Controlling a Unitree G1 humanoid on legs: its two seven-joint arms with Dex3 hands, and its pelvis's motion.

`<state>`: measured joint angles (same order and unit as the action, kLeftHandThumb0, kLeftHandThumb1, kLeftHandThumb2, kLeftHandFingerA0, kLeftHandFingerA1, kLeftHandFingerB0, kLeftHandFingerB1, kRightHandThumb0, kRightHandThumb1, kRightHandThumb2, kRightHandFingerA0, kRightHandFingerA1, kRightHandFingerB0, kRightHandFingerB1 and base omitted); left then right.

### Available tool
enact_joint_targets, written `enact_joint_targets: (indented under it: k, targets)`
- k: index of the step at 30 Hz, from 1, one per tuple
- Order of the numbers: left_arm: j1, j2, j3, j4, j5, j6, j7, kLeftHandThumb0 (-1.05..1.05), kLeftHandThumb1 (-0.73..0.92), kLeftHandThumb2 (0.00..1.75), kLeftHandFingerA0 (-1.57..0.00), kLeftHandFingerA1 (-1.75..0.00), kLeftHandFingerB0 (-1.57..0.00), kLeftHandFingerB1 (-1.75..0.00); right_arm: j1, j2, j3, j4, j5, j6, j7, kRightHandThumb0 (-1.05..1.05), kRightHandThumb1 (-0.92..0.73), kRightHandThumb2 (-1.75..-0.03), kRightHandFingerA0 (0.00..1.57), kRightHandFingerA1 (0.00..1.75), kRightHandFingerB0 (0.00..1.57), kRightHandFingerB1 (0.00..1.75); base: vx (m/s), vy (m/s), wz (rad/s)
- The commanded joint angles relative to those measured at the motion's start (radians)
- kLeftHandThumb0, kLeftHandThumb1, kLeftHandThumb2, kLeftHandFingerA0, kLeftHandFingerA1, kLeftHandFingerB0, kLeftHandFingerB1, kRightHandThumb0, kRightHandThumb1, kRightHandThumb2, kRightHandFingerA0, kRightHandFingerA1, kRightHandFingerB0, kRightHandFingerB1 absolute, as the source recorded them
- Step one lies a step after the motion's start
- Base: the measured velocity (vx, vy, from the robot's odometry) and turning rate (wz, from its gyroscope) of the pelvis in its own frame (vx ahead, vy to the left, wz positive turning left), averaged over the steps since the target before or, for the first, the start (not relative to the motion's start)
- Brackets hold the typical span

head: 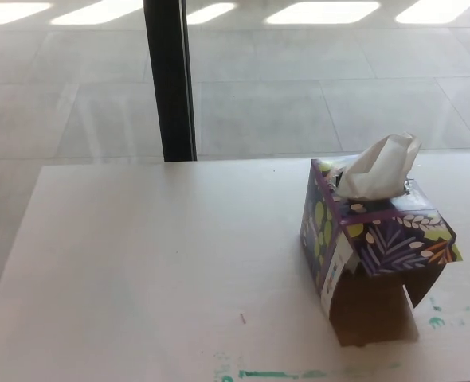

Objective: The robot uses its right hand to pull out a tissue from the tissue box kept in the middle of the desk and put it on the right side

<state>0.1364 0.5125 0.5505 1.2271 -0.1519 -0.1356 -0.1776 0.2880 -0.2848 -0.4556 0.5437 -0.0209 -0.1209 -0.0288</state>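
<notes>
Neither hand shows in the head view, so no pose or finger state can be told. The tissue box stands on the table, a white tissue rising from its top. Green marks lie just before the box.

My desk reads pale pinkish-white, plain, with green paint smears along the near edge and a few more green flecks to the right. One tiny dark reddish mark on the surface. Tissue box: deep purple ground, leaf and frond print in white, lime green and orange; the torn-open side shows bare brown cardboard. Tissue plain white. Beyond, grey floor tiles with bright white reflections; a black post.
</notes>
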Motion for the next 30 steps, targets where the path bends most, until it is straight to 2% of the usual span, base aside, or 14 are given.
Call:
enact_joint_targets:
  k: [1, 3, 5, 6, 7, 10, 11, 12, 13, 15, 19, 20, 28, 30]
  targets:
    - [-0.011, 0.016, 0.023, 0.023, -0.051, -0.046, -0.053, -0.92, 0.76, 1.20, -0.59, -0.66, -0.43, -0.53, -0.018, -0.036, -0.073, -0.072, 0.103, 0.036, 0.015, -0.65, -0.67, -0.60, 0.86, 1.00, 0.53, 0.60, 0.00, 0.000, 0.00]
    - [-0.018, 0.017, 0.025, 0.030, -0.053, -0.045, -0.051, -0.95, 0.92, 0.78, -0.64, -0.61, -0.47, -0.44, -0.105, -0.069, -0.131, -0.123, 0.166, 0.109, 0.011, -0.68, -0.64, -0.62, 0.64, 1.07, 0.39, 0.59, 0.00, 0.000, 0.00]
    - [-0.019, 0.018, 0.024, 0.028, -0.056, -0.051, -0.055, -0.94, 0.92, 0.78, -0.64, -0.62, -0.47, -0.44, -0.188, -0.105, -0.178, -0.190, 0.224, 0.209, 0.014, -0.73, -0.67, -0.61, 0.66, 1.10, 0.36, 0.57, 0.00, 0.000, 0.00]
    - [-0.021, 0.018, 0.028, 0.029, -0.061, -0.044, -0.055, -0.95, 0.92, 0.77, -0.64, -0.62, -0.47, -0.43, -0.206, -0.129, -0.178, -0.217, 0.214, 0.242, 0.017, -0.80, -0.58, -0.99, 0.74, 1.01, 0.28, 0.60, 0.00, 0.000, 0.00]
    - [-0.020, 0.019, 0.028, 0.032, -0.062, -0.044, -0.057, -0.91, 0.75, 1.20, -0.59, -0.66, -0.42, -0.53, -0.277, -0.169, -0.202, -0.274, 0.246, 0.323, 0.005, -0.74, -0.69, -0.61, 0.62, 0.91, 0.30, 0.54, 0.00, 0.000, 0.00]
    - [-0.019, 0.019, 0.028, 0.033, -0.062, -0.043, -0.060, -0.89, 0.74, 1.19, -0.58, -0.66, -0.41, -0.53, -0.349, -0.197, -0.220, -0.313, 0.257, 0.371, -0.011, -0.76, -0.69, -0.61, 0.66, 0.90, 0.34, 0.56, 0.00, 0.000, 0.00]
    - [-0.012, 0.020, 0.032, 0.037, -0.065, -0.045, -0.060, -0.93, 0.75, 1.20, -0.60, -0.66, -0.43, -0.53, -0.402, -0.222, -0.208, -0.317, 0.242, 0.368, -0.008, -0.78, -0.54, -0.96, 0.66, 0.88, 0.32, 0.63, 0.00, 0.000, 0.00]
    - [-0.011, 0.020, 0.030, 0.037, -0.063, -0.047, -0.058, -0.93, 0.75, 1.20, -0.60, -0.66, -0.43, -0.52, -0.445, -0.266, -0.194, -0.324, 0.243, 0.399, 0.028, -0.82, -0.74, -0.62, 0.60, 0.95, 0.29, 0.70, 0.00, 0.000, 0.00]
    - [-0.013, 0.020, 0.029, 0.034, -0.063, -0.050, -0.061, -1.02, 0.92, 0.80, -0.61, -0.61, -0.48, -0.44, -0.522, -0.292, -0.186, -0.373, 0.266, 0.409, 0.038, -0.77, -0.55, -0.98, 0.57, 0.81, 0.33, 0.66, 0.00, 0.000, 0.00]
    - [-0.012, 0.023, 0.023, 0.032, -0.057, -0.057, -0.058, -0.89, 0.75, 1.20, -0.58, -0.66, -0.41, -0.53, -0.610, -0.311, -0.162, -0.447, 0.285, 0.512, 0.029, -0.77, -0.73, -0.61, 0.54, 0.75, 0.31, 0.54, 0.00, 0.000, 0.00]
    - [-0.011, 0.023, 0.023, 0.036, -0.055, -0.053, -0.053, -0.91, 0.76, 1.20, -0.60, -0.66, -0.43, -0.53, -0.710, -0.342, -0.067, -0.504, 0.229, 0.543, 0.069, -0.63, -0.80, -0.64, 0.48, 0.59, 0.22, 0.36, 0.00, 0.000, 0.00]
    - [-0.012, 0.023, 0.023, 0.041, -0.054, -0.056, -0.052, -0.98, 0.92, 0.79, -0.67, -0.63, -0.46, -0.43, -0.744, -0.349, -0.040, -0.503, 0.220, 0.557, 0.084, -0.67, -0.63, -0.95, 0.39, 0.60, 0.14, 0.45, 0.00, 0.000, 0.00]
    - [-0.002, 0.014, 0.029, 0.032, -0.065, -0.053, -0.061, -0.97, 0.92, 0.77, -0.65, -0.64, -0.47, -0.44, -0.992, -0.366, 0.181, -0.396, 0.073, 0.478, 0.159, -0.66, -0.76, -0.62, 0.48, 0.57, 0.23, 0.32, 0.00, 0.000, 0.00]
    - [0.000, 0.014, 0.025, 0.035, -0.059, -0.057, -0.056, -0.95, 0.92, 0.77, -0.65, -0.62, -0.46, -0.44, -1.095, -0.357, 0.248, -0.358, 0.035, 0.480, 0.154, -0.71, -0.74, -0.63, 0.55, 0.98, 0.25, 0.32, 0.00, 0.000, 0.00]
